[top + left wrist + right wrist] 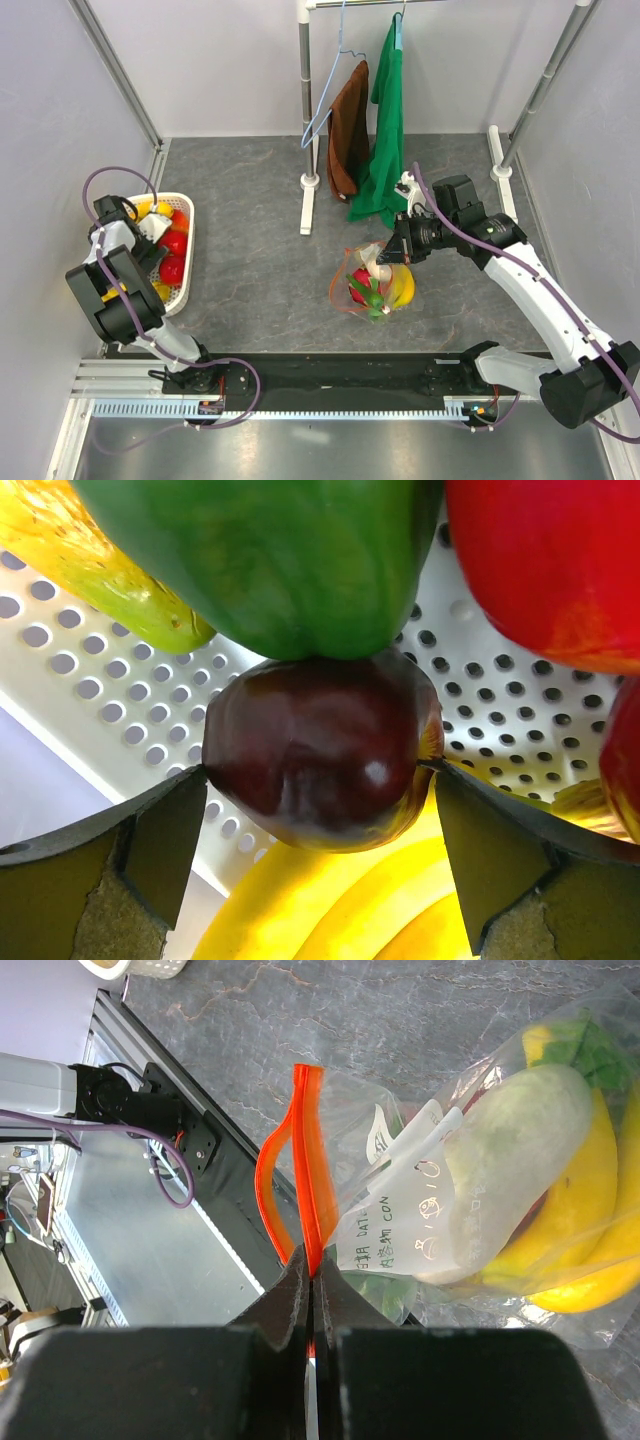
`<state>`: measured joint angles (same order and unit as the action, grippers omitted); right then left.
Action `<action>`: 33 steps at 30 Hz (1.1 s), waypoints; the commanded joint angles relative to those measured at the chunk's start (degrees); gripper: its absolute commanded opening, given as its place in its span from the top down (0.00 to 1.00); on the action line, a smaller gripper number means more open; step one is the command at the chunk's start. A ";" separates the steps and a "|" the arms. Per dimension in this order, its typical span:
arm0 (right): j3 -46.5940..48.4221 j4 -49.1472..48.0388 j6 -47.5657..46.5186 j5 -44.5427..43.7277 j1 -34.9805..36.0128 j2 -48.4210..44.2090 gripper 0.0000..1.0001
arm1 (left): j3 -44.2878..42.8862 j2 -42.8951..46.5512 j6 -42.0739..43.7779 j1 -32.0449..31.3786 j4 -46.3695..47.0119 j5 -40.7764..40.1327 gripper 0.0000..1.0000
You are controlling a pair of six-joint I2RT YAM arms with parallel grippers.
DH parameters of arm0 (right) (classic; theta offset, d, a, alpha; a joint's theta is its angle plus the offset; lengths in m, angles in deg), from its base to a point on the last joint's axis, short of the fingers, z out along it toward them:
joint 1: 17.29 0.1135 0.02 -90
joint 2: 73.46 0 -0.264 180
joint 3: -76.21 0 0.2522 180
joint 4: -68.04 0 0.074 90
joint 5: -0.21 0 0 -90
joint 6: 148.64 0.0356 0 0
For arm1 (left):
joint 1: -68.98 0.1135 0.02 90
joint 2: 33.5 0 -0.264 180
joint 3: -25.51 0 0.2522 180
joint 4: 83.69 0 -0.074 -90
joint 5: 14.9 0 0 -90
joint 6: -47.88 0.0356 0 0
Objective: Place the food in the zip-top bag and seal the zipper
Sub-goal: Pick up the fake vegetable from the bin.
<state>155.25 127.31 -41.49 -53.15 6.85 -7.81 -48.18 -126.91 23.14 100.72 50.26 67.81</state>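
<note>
My left gripper (148, 236) is down in the white perforated basket (186, 285) at the left. Its fingers touch both sides of a dark red apple (320, 760), which lies under a green pepper (270, 560) and above a yellow banana bunch (330, 910). A red piece (550, 560) lies to the right. The clear zip-top bag (375, 282) sits mid-table holding a banana (590, 1210), a whitish piece (510, 1150) and green pieces. My right gripper (310, 1272) is shut on the red-orange zipper (312, 1160), whose mouth gapes open above the fingers. The slider is not visible.
A clothes rack stands at the back with a brown cloth (348, 130) and a green cloth (387, 140) hanging close behind the right arm. Its white foot (308, 205) rests on the table. The black base rail (320, 378) runs along the near edge.
</note>
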 commanded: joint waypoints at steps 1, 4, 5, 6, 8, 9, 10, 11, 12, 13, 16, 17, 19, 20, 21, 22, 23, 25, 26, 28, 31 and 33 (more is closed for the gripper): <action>2.75 -1.31 -0.45 0.97 -0.06 0.01 1.00 | -0.28 -1.60 1.28 0.16 1.18 0.43 0.00; 2.84 -1.31 -0.36 0.97 0.12 0.09 1.00 | -1.16 -2.04 1.02 0.07 1.09 0.43 0.01; 2.75 -1.40 -0.53 0.97 -0.06 0.09 1.00 | -1.34 -2.04 1.10 0.07 0.57 0.78 0.01; 2.66 -1.31 -0.45 0.97 -0.06 0.09 1.00 | -1.43 -1.70 1.19 0.07 0.22 1.74 0.01; 2.40 -1.74 -0.27 1.06 -0.06 0.01 1.00 | -1.08 -1.43 1.71 -0.28 -0.40 2.45 0.00; 2.31 -1.57 -0.18 1.06 -0.06 0.01 1.00 | -0.90 -1.43 1.81 -0.54 -0.49 2.54 0.00; 2.40 -1.57 -0.10 1.15 -0.06 0.01 1.00 | -0.90 -1.69 1.89 -0.63 -0.58 2.72 0.00; 2.57 -1.48 -0.10 1.15 -0.06 0.01 1.00 | -1.07 -1.95 1.55 -0.72 -1.01 2.89 0.00; 2.75 -1.57 -0.18 1.15 -0.06 0.01 1.00 | -1.42 -2.30 1.37 -0.72 -1.36 3.42 0.00; 2.84 -1.57 -0.27 1.15 0.03 0.09 1.00 | -2.12 -3.09 1.19 -0.72 -1.72 3.60 0.00; 2.93 -1.40 -0.18 1.06 -0.06 0.09 1.00 | -4.32 -4.67 -0.04 -0.64 -4.00 4.47 0.00; 2.93 -1.48 -0.27 1.06 -0.06 0.09 1.00 | -4.85 -4.77 -0.56 -0.72 -4.53 4.65 0.01; 2.75 -1.48 -0.27 1.06 -0.06 0.09 1.00 | -6.51 -4.94 -1.00 -0.81 -6.11 5.35 0.11; 2.75 -1.48 -0.27 1.06 -0.06 0.01 1.00 | -7.22 -4.77 -1.27 -0.72 -6.81 5.62 0.15; 2.84 -1.48 -0.27 1.06 -0.15 0.09 1.00 | -7.84 -4.33 -1.53 -0.63 -8.38 6.23 0.21; 2.84 -1.48 -0.27 1.06 -0.06 0.09 1.00 | -8.97 -3.89 -1.79 -0.72 -9.27 6.58 0.23; 2.93 -1.57 -0.36 1.06 -0.06 0.09 1.00 | -9.51 -2.50 -2.06 -0.72 -9.89 6.85 0.25; 2.84 -1.57 -0.36 1.15 -0.15 0.01 1.00 | -10.39 -1.00 -2.06 -0.72 -11.29 7.03 0.27; 2.75 -1.48 -0.36 1.06 -0.06 0.01 1.00 | -10.65 0.58 -1.97 -0.72 -11.91 7.03 0.27; 2.75 -1.75 -0.36 1.15 -0.06 0.01 1.00 | -11.27 1.90 -1.71 -0.72 -13.14 7.03 0.29; 2.58 -1.84 -0.36 1.24 -0.15 0.01 1.00 | -12.41 3.40 -1.88 -0.63 -15.16 9.13 0.34; 2.75 -1.84 -0.27 1.41 -0.06 -0.08 1.00 | -13.46 3.67 -2.32 -0.72 -16.13 9.84 0.39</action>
<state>155.29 127.31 -41.49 -53.13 6.85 -7.70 -58.03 -126.28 22.44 100.22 37.43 74.26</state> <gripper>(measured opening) 0.010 0.832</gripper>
